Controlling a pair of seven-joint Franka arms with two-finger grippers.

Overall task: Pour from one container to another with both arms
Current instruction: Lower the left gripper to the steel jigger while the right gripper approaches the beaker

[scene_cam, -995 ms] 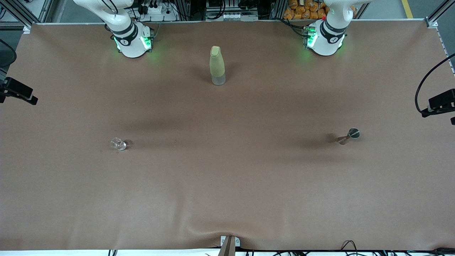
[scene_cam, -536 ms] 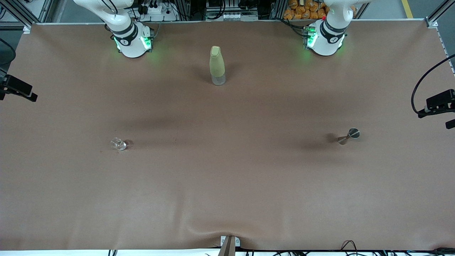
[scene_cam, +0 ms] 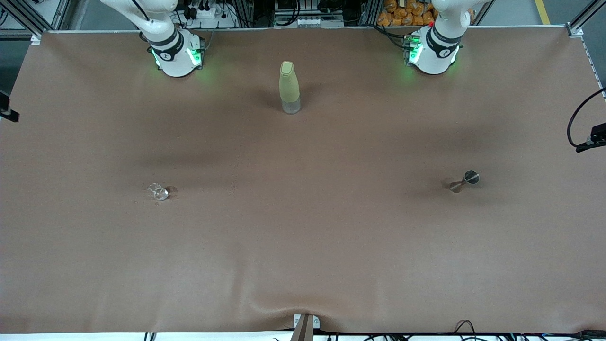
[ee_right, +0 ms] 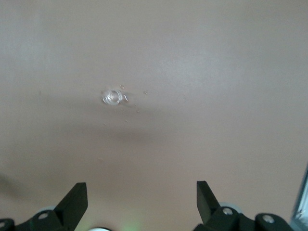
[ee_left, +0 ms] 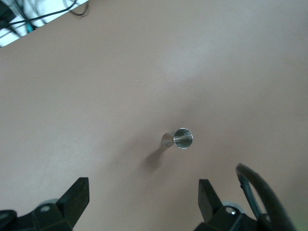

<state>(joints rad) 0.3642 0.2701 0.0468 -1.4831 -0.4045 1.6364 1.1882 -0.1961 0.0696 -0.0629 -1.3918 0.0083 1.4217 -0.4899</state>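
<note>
Fingers of both grippers stand wide apart and empty: left gripper (ee_left: 143,202) hangs high over the jigger (ee_left: 179,139), right gripper (ee_right: 141,201) high over the cup (ee_right: 111,97). Cup (scene_cam: 157,192) sits on the desk (scene_cam: 303,246) toward the right arm's end; jigger (scene_cam: 464,181) stands upright toward the left arm's end, well apart from it. Bottle (scene_cam: 289,87) stands between the two arm bases, nearer to the front camera than either, and is not part of the pour. Neither container is grasped yet. Risks, as judged from here: the cup is tiny and see-through, so a descent slightly off centre would likely push it along the desk or tip it and spill whatever it holds; contents cannot be made out. The jigger is tall for its footprint, with a narrow waist, so one finger arriving first could topple it. Smooth metal and glass may slip if gripped near a rim. In the pour itself, both mouths are small; a poor line-up or a fast tilt would send liquid onto the desk. Both arms must meet mid-desk, so a collision there, or with the bottle, is possible.
</note>
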